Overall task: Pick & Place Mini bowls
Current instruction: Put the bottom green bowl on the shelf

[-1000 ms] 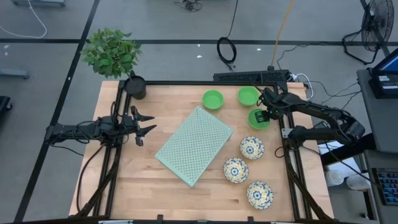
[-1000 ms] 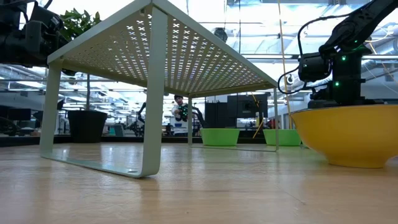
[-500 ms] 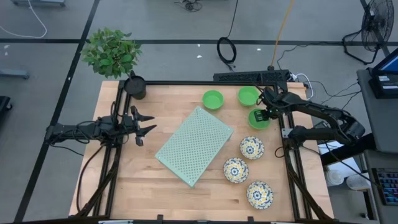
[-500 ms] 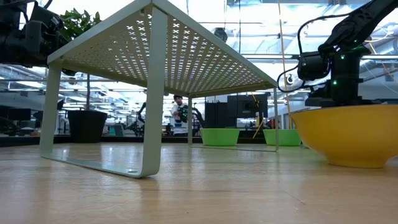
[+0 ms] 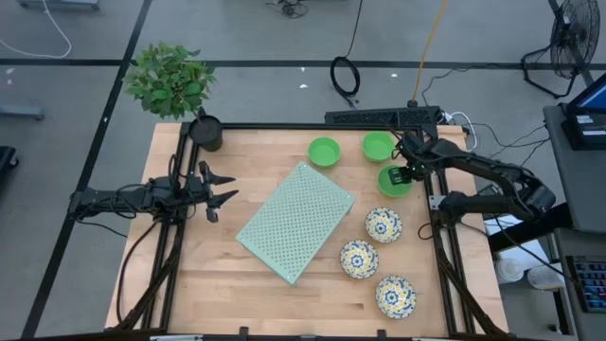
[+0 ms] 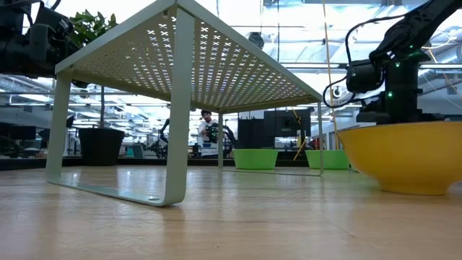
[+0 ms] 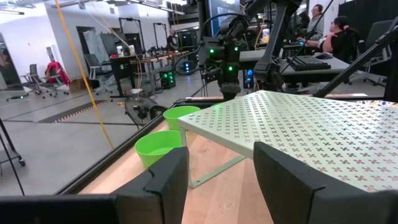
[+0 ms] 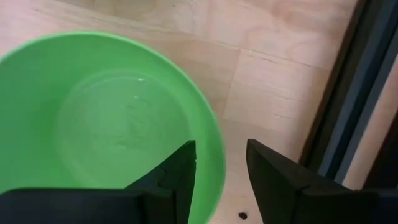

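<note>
Six bowls on table's right half; my right gripper (image 8: 216,180) sits low over nearest green bowl (image 5: 394,181), fingers open astride its rim, ready to pinch. Left gripper (image 5: 220,188) parked open beside mat (image 5: 295,221).

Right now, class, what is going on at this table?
The right gripper is down over a green bowl at the table's far right, its open fingers straddling the rim; the bowl is not lifted yet. Two more green bowls sit along the far edge, and three floral bowls on the right side. The left gripper waits, open, left of the perforated mat.
</note>
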